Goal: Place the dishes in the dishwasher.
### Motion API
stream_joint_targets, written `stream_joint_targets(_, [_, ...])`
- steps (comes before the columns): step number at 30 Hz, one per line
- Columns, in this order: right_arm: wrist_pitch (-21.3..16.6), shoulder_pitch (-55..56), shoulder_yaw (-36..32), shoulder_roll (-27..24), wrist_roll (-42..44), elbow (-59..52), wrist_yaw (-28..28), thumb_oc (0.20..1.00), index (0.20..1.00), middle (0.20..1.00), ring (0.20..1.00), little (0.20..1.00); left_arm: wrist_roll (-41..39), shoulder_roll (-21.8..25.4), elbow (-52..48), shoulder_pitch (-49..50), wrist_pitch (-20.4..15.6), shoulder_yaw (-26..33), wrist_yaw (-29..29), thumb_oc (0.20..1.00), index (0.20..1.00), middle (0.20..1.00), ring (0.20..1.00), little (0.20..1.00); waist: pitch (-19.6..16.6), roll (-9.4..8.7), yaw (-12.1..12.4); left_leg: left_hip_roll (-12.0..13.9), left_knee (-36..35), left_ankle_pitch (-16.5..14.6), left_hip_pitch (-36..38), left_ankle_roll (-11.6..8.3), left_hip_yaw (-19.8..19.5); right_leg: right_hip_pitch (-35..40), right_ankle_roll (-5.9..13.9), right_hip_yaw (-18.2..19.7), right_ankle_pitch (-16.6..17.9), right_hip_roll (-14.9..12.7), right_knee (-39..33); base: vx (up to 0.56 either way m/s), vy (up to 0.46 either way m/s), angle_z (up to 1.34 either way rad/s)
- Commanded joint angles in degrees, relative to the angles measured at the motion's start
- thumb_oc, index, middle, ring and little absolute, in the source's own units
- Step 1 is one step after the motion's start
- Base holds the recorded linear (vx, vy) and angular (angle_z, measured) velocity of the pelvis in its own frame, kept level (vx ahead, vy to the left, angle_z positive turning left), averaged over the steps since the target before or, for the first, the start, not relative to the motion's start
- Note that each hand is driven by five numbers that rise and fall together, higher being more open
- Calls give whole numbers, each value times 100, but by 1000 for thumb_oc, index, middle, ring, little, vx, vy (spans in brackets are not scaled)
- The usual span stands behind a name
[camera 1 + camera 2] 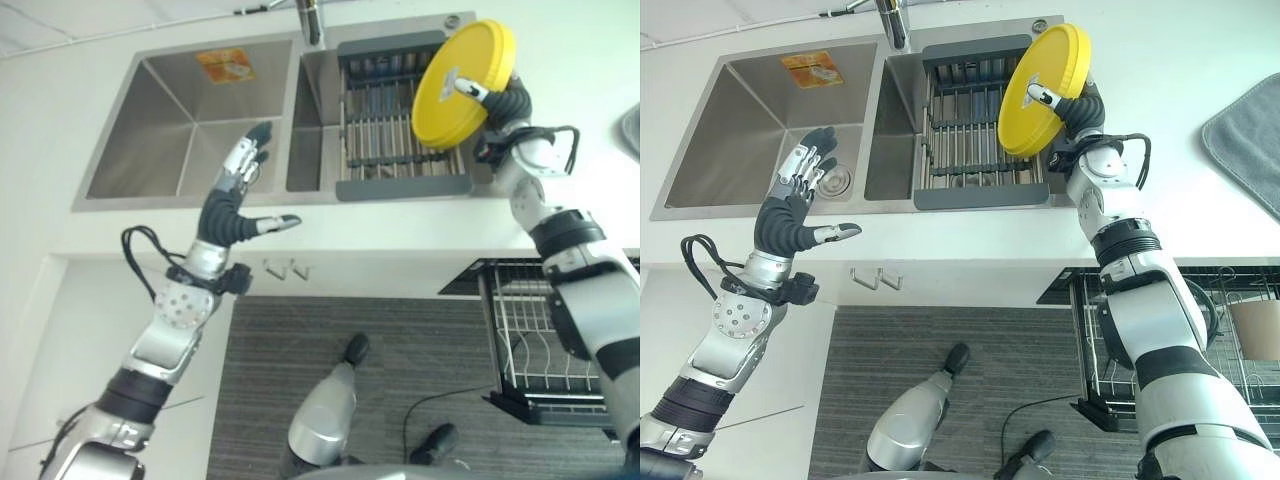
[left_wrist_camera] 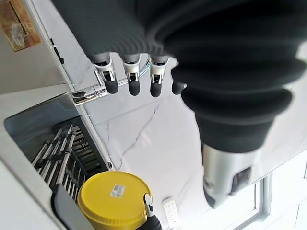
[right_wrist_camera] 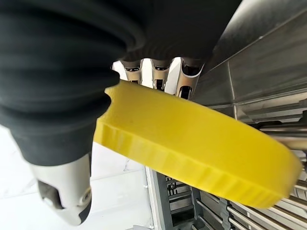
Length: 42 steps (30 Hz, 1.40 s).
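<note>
right hand (image 1: 1072, 108) open around yellow plate (image 1: 1043, 88) in sink rack (image 1: 975, 150); left hand (image 1: 795, 195) spread, empty, hovering over sink (image 1: 760, 130).

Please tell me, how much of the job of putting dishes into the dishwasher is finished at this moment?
At least one item looks loaded: the visible part of the pulled-out dishwasher rack holds a beige item. In hand: nothing yet; the right hand is open around a yellow plate in the drying rack in the sink. The left hand hovers open. Left: carry the plate down and slot it in.
</note>
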Motion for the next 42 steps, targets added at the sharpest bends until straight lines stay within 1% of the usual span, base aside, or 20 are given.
stream_joint_targets(1, [16,-525,429,-114,53,-105,-42,1000,1000,1000,1000,1000,-10,148,-408,-193,-320,-129,94,1000,1000,1000,1000,1000,19,-100,205,198,92,-140,25,-51,215,-443,172,340,443,-811,765,27,72,0])
stream_joint_targets(6, [37,-491,421,-176,15,-35,-137,1000,1000,1000,1000,1000,-119,215,-387,-228,-380,-138,13,1000,1000,1000,1000,1000,19,-143,242,194,114,-142,-18,-54,184,-418,187,291,485,-828,736,7,-5,1])
stream_joint_targets(8, [126,-528,422,-186,-35,12,-163,1000,1000,1000,1000,1000,-130,210,-422,-245,-324,-149,-16,1000,1000,1000,1000,1000,34,-170,244,206,123,-140,-37,-57,189,-436,189,296,481,-812,747,-3,-28,7])
stream_joint_targets(9, [279,-549,442,-199,15,2,-173,300,300,300,300,300,-111,186,-445,-216,-292,-147,-37,1000,1000,1000,1000,1000,46,-183,244,209,123,-136,-39,-56,189,-450,185,307,477,-801,760,2,-13,11])
stream_joint_targets(10, [286,-554,457,-198,-15,18,-203,200,200,200,200,200,-124,192,-452,-218,-271,-156,-41,1000,1000,1000,1000,1000,52,-190,246,214,126,-135,-40,-58,193,-448,187,303,482,-800,764,4,-15,11])
stream_joint_targets(13, [241,-593,511,-205,-177,73,-342,200,200,200,200,200,-359,180,-441,-210,-225,-196,-138,1000,1000,1000,1000,1000,76,-205,263,217,145,-135,-61,-58,200,-441,186,293,498,-802,759,2,-8,2])
stream_joint_targets(14, [200,-635,541,-215,-235,114,-437,200,200,200,200,200,-827,138,-434,-181,-166,-210,-237,1000,1000,1000,1000,1000,79,-208,278,217,143,-132,-70,-55,197,-436,192,289,501,-800,751,0,0,0])
stream_joint_targets(15, [194,-660,546,-216,-332,130,-487,200,200,200,200,200,-940,88,-417,-161,-152,-191,-263,1000,1000,1000,1000,1000,79,-212,285,214,146,-131,-76,-51,189,-434,195,294,504,-798,744,0,0,0])
stream_joint_targets(18, [197,-695,596,-197,-514,126,-667,200,200,200,200,200,-787,-88,-345,-147,-209,-233,-222,1000,1000,1000,1000,1000,97,-242,284,207,141,-121,-95,-50,169,-434,199,308,520,-784,731,0,0,0])
stream_joint_targets(21, [64,-652,587,-210,-503,109,-715,200,200,200,200,200,-803,-114,-349,-137,-194,-249,-208,1000,1000,1000,1000,1000,107,-240,266,207,132,-118,-90,-42,194,-438,198,310,536,-790,727,-16,9,2])
stream_joint_targets(22, [-70,-640,575,-215,-573,81,-776,200,200,200,200,200,-1296,-153,-336,-134,-141,-250,-363,1000,1000,1000,1000,1000,107,-235,258,210,129,-115,-98,-42,212,-445,202,314,537,-791,725,-36,20,2])
stream_joint_targets(25, [-264,-625,545,-160,-764,20,-856,200,200,200,200,200,-1537,-304,-282,-123,-166,-265,-510,1000,1000,1000,1000,1000,107,-226,249,211,117,-113,-97,-40,226,-441,204,315,548,-794,708,-45,8,-1])
stream_joint_targets(26, [-420,-581,529,-154,-649,-41,-793,200,200,200,200,200,-1574,-377,-287,-93,-162,-272,-565,1000,1000,1000,1000,1000,94,-238,242,214,96,-112,-76,-40,233,-434,207,315,558,-789,693,-44,-11,1])
stream_joint_targets(27, [-561,-559,521,-151,-437,-76,-595,200,200,200,200,200,-1610,-404,-278,-74,-168,-280,-591,1000,1000,1000,1000,1000,83,-241,242,218,84,-108,-66,-43,243,-422,205,315,567,-786,676,-40,-13,0])
stream_joint_targets(30, [-724,-309,371,-18,403,-479,-28,200,200,200,200,200,-1574,-455,-301,-30,-135,-234,-616,1000,1000,1000,1000,1000,43,-265,214,243,38,-96,-10,-42,258,-387,197,307,565,-772,652,-6,-14,-1])
stream_joint_targets(31, [-874,-139,242,83,741,-769,84,200,200,200,200,200,-1567,-468,-283,15,-148,-199,-665,1000,1000,1000,1000,1000,9,-287,196,273,5,-91,35,-47,279,-347,196,295,559,-756,629,-15,-44,-2])
stream_joint_targets(32, [-924,-105,204,105,801,-844,103,200,200,200,200,200,-1568,-471,-278,27,-154,-193,-677,1000,1000,1000,1000,1000,-1,-290,190,280,-6,-91,51,-49,284,-339,195,296,560,-752,622,-20,-49,-2])
stream_joint_targets(34, [-1126,18,-7,212,1399,-1132,240,200,200,200,200,200,-1567,-481,-271,82,-179,-163,-719,1000,1000,1000,1000,1000,-56,-312,170,307,-54,-89,104,-50,295,-308,192,302,562,-727,591,-25,-42,-2])
stream_joint_targets(37, [-1229,331,-442,523,2098,-1942,264,200,200,200,200,200,-1518,-558,-315,238,-115,-96,-783,1000,1000,1000,1000,1000,-234,-338,117,352,-197,-67,271,-47,318,-192,177,329,526,-656,506,-34,-46,-2])
stream_joint_targets(42, [-1215,821,-620,789,2475,-2934,-69,200,200,200,200,200,-1358,-687,-366,468,-17,-46,-795,1000,1000,1000,1000,1000,-496,-405,-4,424,-316,-56,476,-56,373,-13,156,377,487,-550,385,-14,-38,-9])
